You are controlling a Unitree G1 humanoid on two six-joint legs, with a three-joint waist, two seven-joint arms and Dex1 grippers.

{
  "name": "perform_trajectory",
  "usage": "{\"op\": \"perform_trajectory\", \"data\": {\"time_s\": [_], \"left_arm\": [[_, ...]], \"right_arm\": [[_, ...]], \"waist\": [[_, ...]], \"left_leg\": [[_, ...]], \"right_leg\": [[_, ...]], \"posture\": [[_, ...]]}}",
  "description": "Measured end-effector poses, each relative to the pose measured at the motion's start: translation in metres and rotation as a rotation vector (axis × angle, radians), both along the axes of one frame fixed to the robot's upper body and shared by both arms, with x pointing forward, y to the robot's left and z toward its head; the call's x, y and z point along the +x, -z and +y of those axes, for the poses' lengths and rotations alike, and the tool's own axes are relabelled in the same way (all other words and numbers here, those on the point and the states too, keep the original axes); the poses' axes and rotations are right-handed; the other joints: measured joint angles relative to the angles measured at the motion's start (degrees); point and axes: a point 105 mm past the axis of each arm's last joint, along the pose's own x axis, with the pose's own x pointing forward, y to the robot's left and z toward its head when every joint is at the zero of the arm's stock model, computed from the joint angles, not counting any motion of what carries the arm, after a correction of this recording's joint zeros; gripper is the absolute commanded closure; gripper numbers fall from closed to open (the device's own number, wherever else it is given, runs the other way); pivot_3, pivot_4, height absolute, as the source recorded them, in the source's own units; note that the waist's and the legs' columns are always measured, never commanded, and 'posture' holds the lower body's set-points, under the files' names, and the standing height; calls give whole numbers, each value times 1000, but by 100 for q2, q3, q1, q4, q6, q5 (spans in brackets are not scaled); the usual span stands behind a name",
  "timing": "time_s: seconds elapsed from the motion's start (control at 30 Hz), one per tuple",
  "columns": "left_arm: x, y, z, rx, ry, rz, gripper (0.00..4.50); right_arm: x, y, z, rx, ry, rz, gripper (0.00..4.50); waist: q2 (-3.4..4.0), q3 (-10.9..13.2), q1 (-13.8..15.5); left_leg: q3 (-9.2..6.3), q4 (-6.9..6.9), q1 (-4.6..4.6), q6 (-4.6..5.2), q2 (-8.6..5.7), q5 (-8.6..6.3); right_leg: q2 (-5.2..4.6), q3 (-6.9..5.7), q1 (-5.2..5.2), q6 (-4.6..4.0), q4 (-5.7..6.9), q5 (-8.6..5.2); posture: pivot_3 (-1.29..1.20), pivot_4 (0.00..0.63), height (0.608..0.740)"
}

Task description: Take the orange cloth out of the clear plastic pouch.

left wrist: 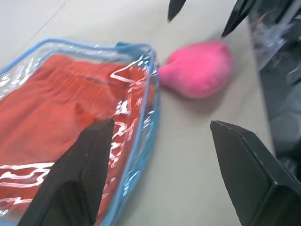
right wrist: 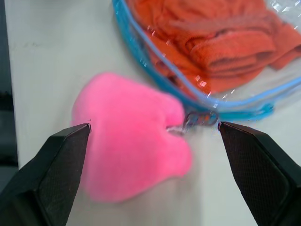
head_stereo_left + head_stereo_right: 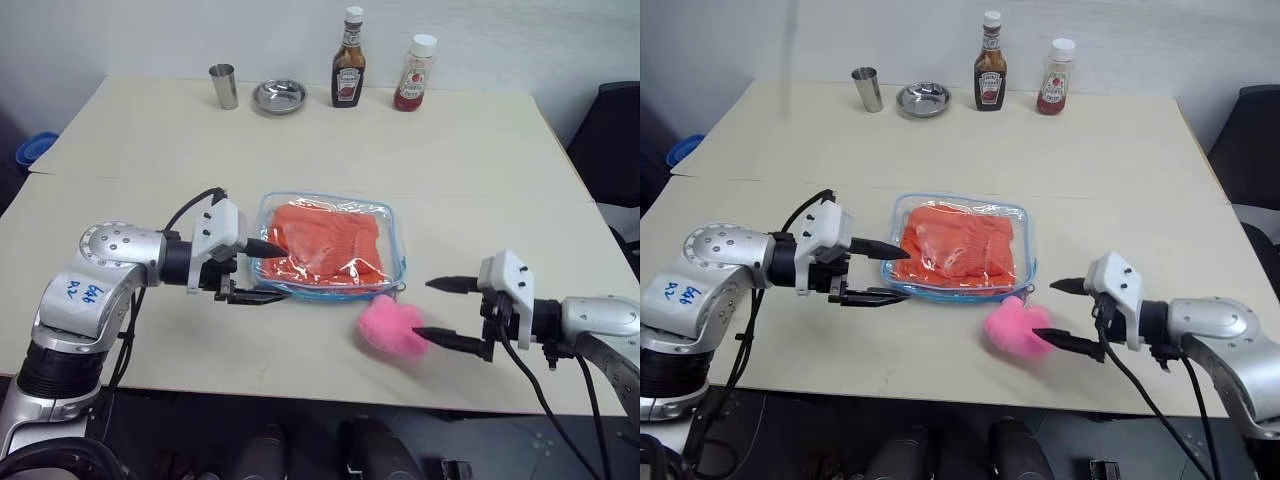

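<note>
Handwritten blue marks stand on the grey shell of the left arm point(image 3: 80, 292); they are characters of some kind, seemingly digits or letters, but cannot be read with certainty. The dark sauce bottle point(image 3: 348, 60) at the far edge of the table bears a label with a keystone-shaped panel; its lettering is too small to read. The red sauce bottle point(image 3: 414, 74) beside it carries a label whose print is likewise illegible. No other text, number or sign can be made out.
</note>
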Motion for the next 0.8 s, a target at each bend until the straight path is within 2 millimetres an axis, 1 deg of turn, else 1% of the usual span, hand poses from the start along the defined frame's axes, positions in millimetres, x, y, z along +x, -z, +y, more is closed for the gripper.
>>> {"op": "perform_trajectory", "data": {"time_s": [0.07, 0.17, 0.37, 0.4, 0.53, 0.7, 0.8], "left_arm": [[-1, 0, -1, -2, 8, 7, 1044], [-2, 4, -4, 8, 24, 12, 1014], [-2, 7, -7, 15, 29, 13, 1014], [-2, 7, -7, 15, 29, 9, 1014], [-1, 5, -9, 16, 34, -4, 1014], [-1, 6, -10, 21, 40, -9, 1014], [-2, 10, -13, 35, 56, -11, 1014]], "right_arm": [[-7, 4, 3, 1, -24, 28, 0], [-12, 13, 4, -7, -30, 59, 603], [-15, 30, 13, -2, -24, 99, 2626], [-16, 34, 15, 1, -29, 112, 3033], [-18, 36, 19, 23, -38, 130, 4463], [-21, 27, 44, 131, -74, 147, 4463], [-15, 26, 56, 160, -70, 146, 4463]], "waist": [[0, 0, -5], [0, 0, -27], [0, 0, -7], [0, 0, -6], [0, 0, -17], [0, 0, -15], [-1, 0, -13]], "left_leg": [[0, 0, 4, 0, 0, 0], [1, 0, 10, -1, 0, 1], [1, 0, 10, -1, 0, 1], [0, 0, 10, -1, 0, 1], [0, 0, 12, -2, 0, 1], [0, 0, 13, -2, 0, 1], [-1, 0, 12, -2, 0, 1]], "right_leg": [[1, 1, 0, 0, -8, 0], [3, 3, 4, 0, -12, 0], [1, 3, 5, 0, -14, 0], [2, 3, 5, 0, -14, 0], [3, 3, 5, 0, -12, 0], [2, 3, 5, 0, -12, 0], [1, 4, 5, 0, -13, 0]], "posture": [[0, 150, 740], [0, 150, 740], [0, 150, 740], [0, 150, 740], [0, 150, 740], [0, 150, 740], [0, 150, 740]]}}
